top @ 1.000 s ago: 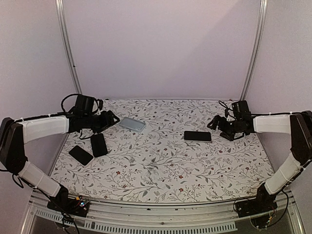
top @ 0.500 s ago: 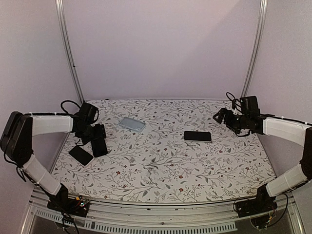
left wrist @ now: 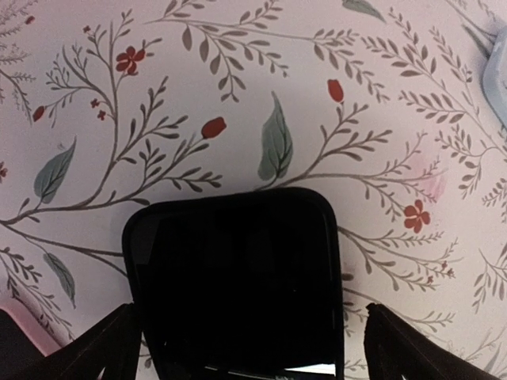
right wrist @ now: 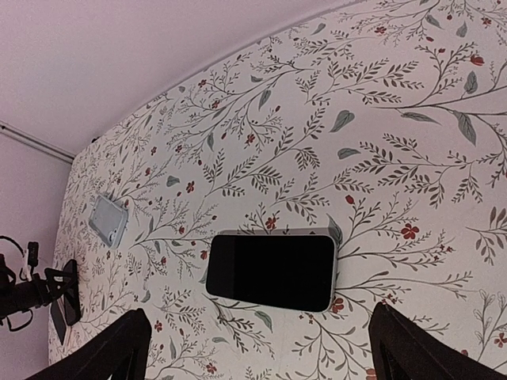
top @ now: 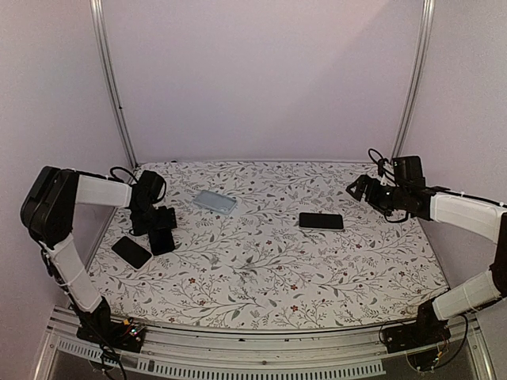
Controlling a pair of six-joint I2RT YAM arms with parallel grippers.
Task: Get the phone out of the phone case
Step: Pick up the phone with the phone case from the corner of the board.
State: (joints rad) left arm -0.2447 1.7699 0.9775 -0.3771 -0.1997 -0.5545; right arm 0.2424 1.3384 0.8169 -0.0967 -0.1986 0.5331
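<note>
A black phone (left wrist: 238, 285) with a raised black rim, apparently a phone case, lies flat at the table's left (top: 162, 239). My left gripper (left wrist: 249, 332) hangs just over it, open, with one finger on each side of it and no contact showing; from above that gripper (top: 162, 223) sits at the phone's far end. A second phone (top: 321, 221) with a dark screen and silver edge lies right of centre (right wrist: 273, 271). My right gripper (top: 358, 190) is open and empty (right wrist: 257, 336), behind and to the right of that phone and apart from it.
A pale grey-blue case (top: 215, 201) lies flat at the back left, also in the right wrist view (right wrist: 108, 220). Another black phone (top: 131, 252) lies near the left edge of the flowered tablecloth (top: 261, 277). Frame posts stand at the two back corners.
My left arm swung back to the left from beside the pale case and came down over the black phone, its jaws widening. The right gripper drew back from the central phone, then held still.
</note>
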